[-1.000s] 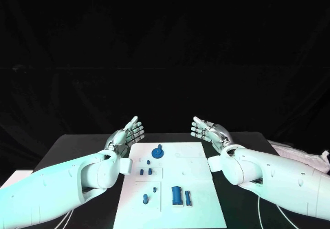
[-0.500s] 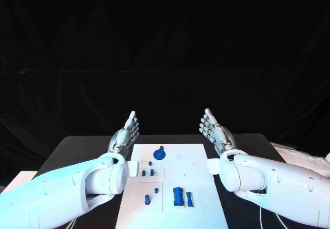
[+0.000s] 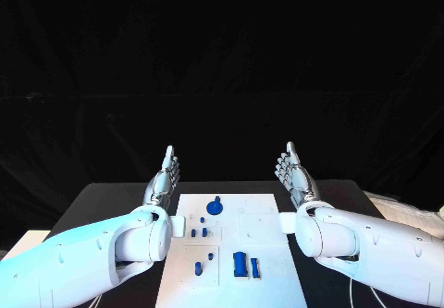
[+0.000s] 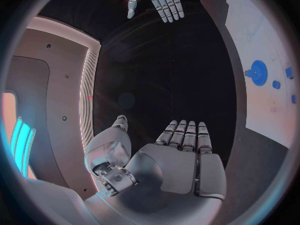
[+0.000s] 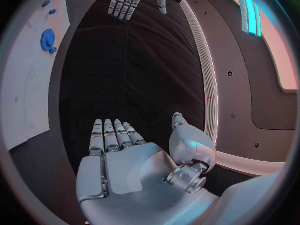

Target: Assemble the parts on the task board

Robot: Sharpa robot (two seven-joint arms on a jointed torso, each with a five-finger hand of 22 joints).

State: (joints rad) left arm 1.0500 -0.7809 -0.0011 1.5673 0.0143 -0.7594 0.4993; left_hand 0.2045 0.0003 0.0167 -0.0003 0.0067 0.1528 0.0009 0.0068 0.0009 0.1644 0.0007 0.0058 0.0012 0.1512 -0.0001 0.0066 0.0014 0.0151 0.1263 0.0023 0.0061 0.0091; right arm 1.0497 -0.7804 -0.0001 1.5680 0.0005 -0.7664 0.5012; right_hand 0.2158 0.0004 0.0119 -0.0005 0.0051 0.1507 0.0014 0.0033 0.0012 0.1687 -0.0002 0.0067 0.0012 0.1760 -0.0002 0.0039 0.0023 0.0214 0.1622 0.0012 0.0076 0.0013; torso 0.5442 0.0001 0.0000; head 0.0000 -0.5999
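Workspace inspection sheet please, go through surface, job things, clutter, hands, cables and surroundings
Surface: black table, task board lying at its middle.
Job's things: blue parts on the board, a gear at the far end, a larger block near the robot, small pieces between.
Clutter: pale crumpled material at the table's right edge.
Hands: left hand and right hand raised beside the board, fingers straight, holding nothing.
Cables: thin white lines under both arms.
Surroundings: black backdrop.

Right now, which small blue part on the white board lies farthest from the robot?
The round blue gear-like part: it lies at the board's far end, beyond all other blue pieces.
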